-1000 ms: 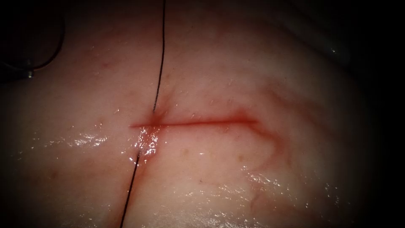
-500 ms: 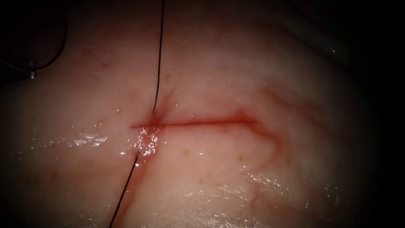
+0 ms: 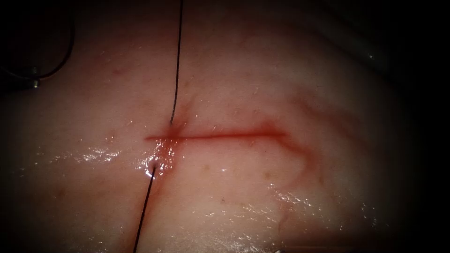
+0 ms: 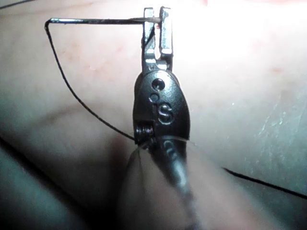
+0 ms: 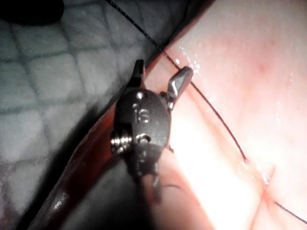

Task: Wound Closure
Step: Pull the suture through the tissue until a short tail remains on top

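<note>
The tissue (image 3: pixel 262 84) carries a straight red cut (image 3: pixel 225 136). Near the cut's left end, black thread (image 3: pixel 177 70) comes down from the far side and enters the tissue just above the cut. It comes out below the cut and runs to the near edge. The left tool (image 4: pixel 157 19) is shut on the needle (image 4: pixel 96 20) near one end, above the tissue and not in it. Thread (image 4: pixel 72 91) trails from the needle's free end. The right tool (image 5: pixel 161 71) stands open with nothing held, and thread (image 5: pixel 216 115) passes close by one jaw tip.
Red fluid (image 3: pixel 164 150) wets the tissue where the thread crosses the cut. A thin dark arc of the needle curves at the far upper left. A dark quilted cloth (image 5: pixel 48 72) lies beside the tissue's edge.
The thread's lower strand swung left at its near end, then back to where it was. The upper strand and the cut have not moved.
</note>
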Action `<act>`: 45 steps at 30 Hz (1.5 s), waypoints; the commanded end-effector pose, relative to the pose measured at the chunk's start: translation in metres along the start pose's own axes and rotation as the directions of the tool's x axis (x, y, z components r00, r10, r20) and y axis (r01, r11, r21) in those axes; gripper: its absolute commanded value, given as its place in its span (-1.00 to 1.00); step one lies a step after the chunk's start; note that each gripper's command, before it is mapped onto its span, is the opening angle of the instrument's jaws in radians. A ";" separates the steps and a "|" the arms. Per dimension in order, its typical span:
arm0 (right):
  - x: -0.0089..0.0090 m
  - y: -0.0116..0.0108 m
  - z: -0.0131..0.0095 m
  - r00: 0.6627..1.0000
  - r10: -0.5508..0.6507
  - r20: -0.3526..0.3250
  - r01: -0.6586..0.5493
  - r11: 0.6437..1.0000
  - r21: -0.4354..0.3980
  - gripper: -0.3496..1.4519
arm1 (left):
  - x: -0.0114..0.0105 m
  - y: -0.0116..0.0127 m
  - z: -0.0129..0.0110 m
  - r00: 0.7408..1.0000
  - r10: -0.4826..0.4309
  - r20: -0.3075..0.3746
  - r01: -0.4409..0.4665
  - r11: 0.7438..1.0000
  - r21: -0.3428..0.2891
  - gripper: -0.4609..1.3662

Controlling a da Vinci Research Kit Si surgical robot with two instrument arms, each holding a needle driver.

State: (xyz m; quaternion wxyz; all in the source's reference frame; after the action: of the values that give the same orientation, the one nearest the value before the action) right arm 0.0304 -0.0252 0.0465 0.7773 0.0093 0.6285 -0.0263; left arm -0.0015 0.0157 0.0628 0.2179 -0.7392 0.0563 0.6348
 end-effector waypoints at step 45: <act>-0.0174 0.0098 0.0082 0.995 -0.035 0.093 0.042 0.997 -0.071 0.53 | 0.0001 0.0001 -0.0007 1.000 -0.012 -0.002 0.012 1.000 -0.009 -0.88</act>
State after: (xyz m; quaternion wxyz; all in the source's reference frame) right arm 0.0353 -0.0154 0.0651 0.8050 -0.0322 0.5920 -0.0190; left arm -0.0009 0.0154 0.0627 0.2214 -0.7404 0.0523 0.6325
